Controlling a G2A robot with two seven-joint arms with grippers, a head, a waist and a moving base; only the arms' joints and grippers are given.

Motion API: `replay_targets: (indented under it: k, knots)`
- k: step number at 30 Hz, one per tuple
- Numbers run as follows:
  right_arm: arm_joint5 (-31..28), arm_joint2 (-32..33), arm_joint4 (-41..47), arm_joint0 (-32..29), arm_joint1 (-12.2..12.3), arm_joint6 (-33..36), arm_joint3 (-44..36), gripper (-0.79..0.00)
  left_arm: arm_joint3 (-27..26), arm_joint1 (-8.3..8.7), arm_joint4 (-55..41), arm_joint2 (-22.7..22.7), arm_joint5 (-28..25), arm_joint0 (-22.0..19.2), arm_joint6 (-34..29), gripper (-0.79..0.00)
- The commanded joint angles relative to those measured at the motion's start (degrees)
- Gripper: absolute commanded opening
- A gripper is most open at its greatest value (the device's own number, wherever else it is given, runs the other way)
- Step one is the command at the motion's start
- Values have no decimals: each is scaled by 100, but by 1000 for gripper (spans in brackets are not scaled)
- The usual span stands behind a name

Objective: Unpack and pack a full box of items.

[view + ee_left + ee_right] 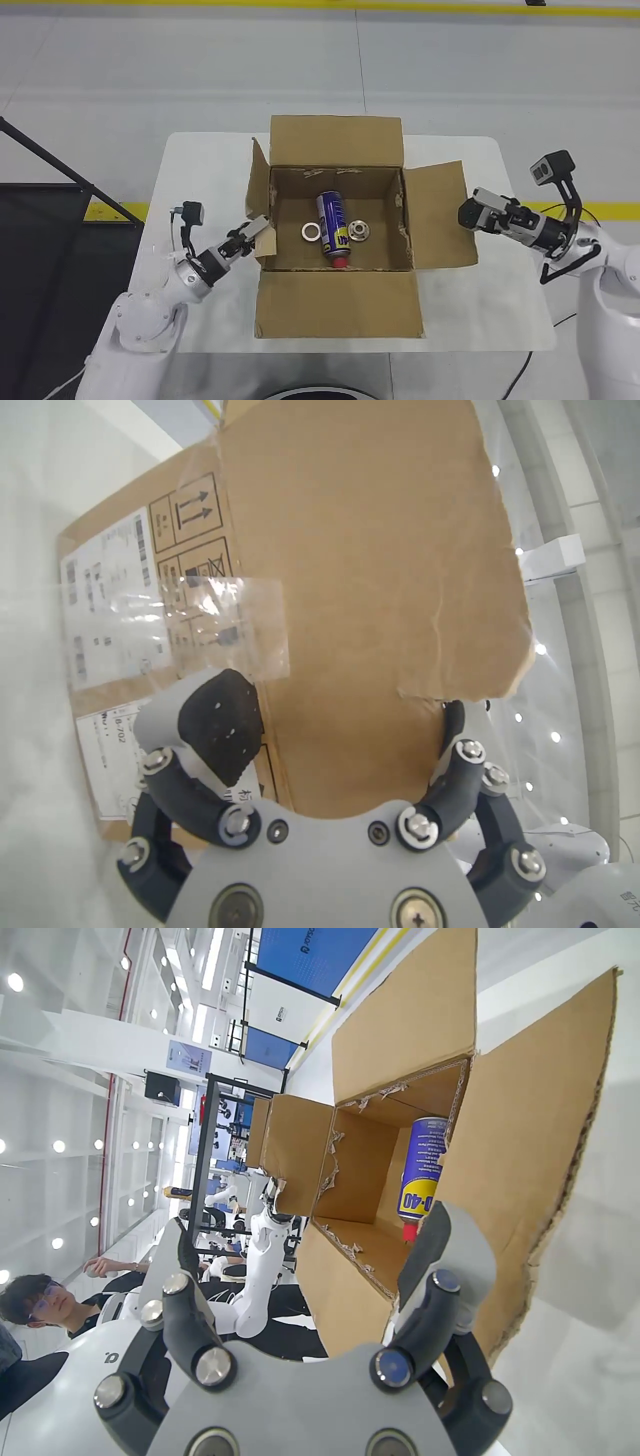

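White desk (200,160) seen from above, with an open brown cardboard box (335,182) at its middle.

At far left, my left gripper (258,232) (340,725) sits at the near corner of the box's left flap (259,190) (375,575). Its jaws stand wide. One black pad (225,725) is in front of the outer wall and the other finger is behind the flap's torn edge, so the cardboard lies between them. I cannot tell whether either touches it. The outer wall carries a white printed label (110,610) and a strip of clear tape (230,625).

On the box floor, from left:
- a pale flat ring (312,232);
- a blue-and-yellow spray can with a red cap (332,226) (422,1168), lying on its side with the cap toward the near wall;
- a small round grey part with a dark centre (359,232), just beside the can.

The right flap (440,215) (525,1153) opens outward over the desk. At far right, my right gripper (467,212) (310,1248) is just beside that flap's outer edge, with its jaws wide and empty.
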Motion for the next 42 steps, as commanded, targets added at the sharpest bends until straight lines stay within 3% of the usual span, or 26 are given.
replay_targets:
  k: [1,4,25,38,42]
  knots:
    - [-26,-17,17,0,19,-13,1,0,8,-11,101,111,-103,60,282,0]
    - [-52,-38,51,7,46,-19,13,0,-585,69,-327,-615,470,-107,-66,0]
    - [-73,-180,82,8,124,-205,0,0,-592,71,-299,-579,466,-95,42,0]
    - [-117,-123,597,-96,193,-521,82,0,-571,93,-398,-500,34,-94,425,0]
    - [-176,-119,641,-118,222,-509,123,0,-541,115,-244,-463,360,-74,316,0]
